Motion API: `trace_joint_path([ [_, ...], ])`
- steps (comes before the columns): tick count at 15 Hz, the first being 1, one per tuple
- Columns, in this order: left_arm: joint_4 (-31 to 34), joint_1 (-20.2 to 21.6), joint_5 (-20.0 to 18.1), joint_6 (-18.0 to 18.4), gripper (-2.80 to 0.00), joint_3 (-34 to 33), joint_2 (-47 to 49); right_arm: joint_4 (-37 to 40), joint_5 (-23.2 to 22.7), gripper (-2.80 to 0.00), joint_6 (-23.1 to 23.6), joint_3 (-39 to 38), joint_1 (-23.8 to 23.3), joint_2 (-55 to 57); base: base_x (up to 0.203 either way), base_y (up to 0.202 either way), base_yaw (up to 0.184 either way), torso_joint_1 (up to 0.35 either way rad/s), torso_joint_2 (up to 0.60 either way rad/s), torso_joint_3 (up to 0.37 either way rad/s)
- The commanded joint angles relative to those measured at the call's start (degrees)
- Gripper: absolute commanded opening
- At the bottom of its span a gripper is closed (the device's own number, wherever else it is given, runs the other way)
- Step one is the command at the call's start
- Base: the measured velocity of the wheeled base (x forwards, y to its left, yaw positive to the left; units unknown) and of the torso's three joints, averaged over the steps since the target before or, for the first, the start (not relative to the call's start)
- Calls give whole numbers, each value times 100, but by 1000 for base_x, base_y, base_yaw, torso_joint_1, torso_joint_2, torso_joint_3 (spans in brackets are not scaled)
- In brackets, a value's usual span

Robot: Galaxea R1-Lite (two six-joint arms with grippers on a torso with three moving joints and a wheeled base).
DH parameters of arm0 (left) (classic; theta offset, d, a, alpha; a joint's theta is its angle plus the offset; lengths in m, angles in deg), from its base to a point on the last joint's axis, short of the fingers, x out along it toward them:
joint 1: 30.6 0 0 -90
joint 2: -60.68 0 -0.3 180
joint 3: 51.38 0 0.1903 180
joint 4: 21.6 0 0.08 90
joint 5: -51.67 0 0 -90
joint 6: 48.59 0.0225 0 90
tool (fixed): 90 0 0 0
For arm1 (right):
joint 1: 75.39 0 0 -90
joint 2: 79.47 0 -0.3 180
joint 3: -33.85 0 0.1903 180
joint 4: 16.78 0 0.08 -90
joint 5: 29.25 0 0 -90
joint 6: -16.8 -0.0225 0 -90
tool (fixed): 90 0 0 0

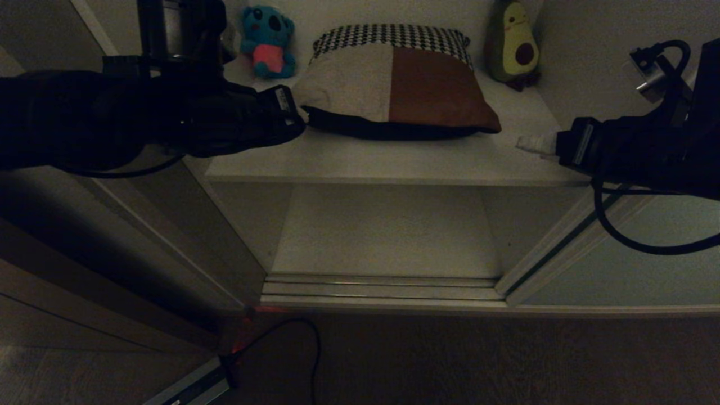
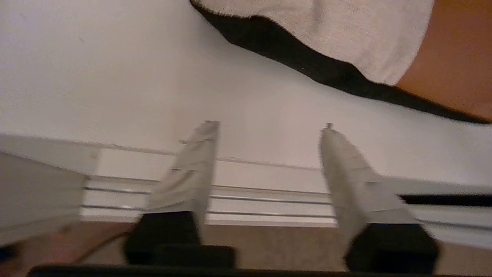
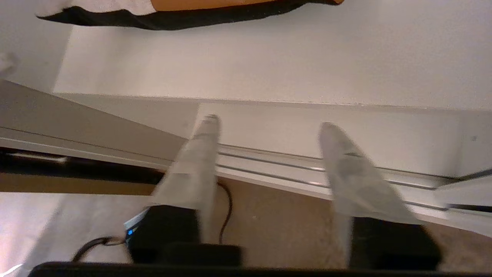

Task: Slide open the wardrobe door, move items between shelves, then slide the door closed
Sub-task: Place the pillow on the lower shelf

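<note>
Door: I read it as already slid open; the door [image 1: 619,270] stands off to the right of the gap, its pale frame running down to the floor track [image 1: 382,287].
Cushion: on the upper shelf [image 1: 394,163] lies a single patchwork cushion [image 1: 394,84] in cream, brown and houndstooth, whose black underside shows along the front edge.
Lower shelf: the lower shelf [image 1: 388,230] shows bare board as far as I can see, so I judge the move is either freshly done upward or not yet begun; I cannot say which.
Left gripper: left gripper [image 2: 269,132] sits at the left front corner of the cushion, jaws apart, nothing between them, just short of the cushion.
Right gripper: right gripper [image 3: 269,125] hangs off the shelf's right front edge, jaws apart and empty, well clear of the cushion.
Other contents: a blue plush [image 1: 269,42] and an avocado plush [image 1: 514,42] stand at the back corners of the upper shelf.
Floor: a power brick [image 1: 194,385] with its cable lies before the wardrobe.
Left to do: certainly closing the door; perhaps the cushion transfer as well.
</note>
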Motion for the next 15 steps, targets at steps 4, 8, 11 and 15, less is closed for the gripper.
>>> trace_joint_path([
  [4, -465, 22, 13, -485, 0, 231, 548, -12, -676, 0, -75, 68, -255, 85, 0, 0, 0, 0, 0, 0],
  [8, -1341, 159, 66, -534, 0, 236, 1046, -284, -892, 0, -715, 152, -354, 368, 0, 0, 0, 0, 0, 0],
  [11, -1750, 253, 92, -478, 0, 340, 1171, -618, -1156, 0, -756, 124, -423, 483, 0, 0, 0, 0, 0, 0],
  [15, -2341, 254, 86, -396, 0, 342, 1278, -684, -1283, 0, -762, 179, -426, 666, 0, 0, 0, 0, 0, 0],
])
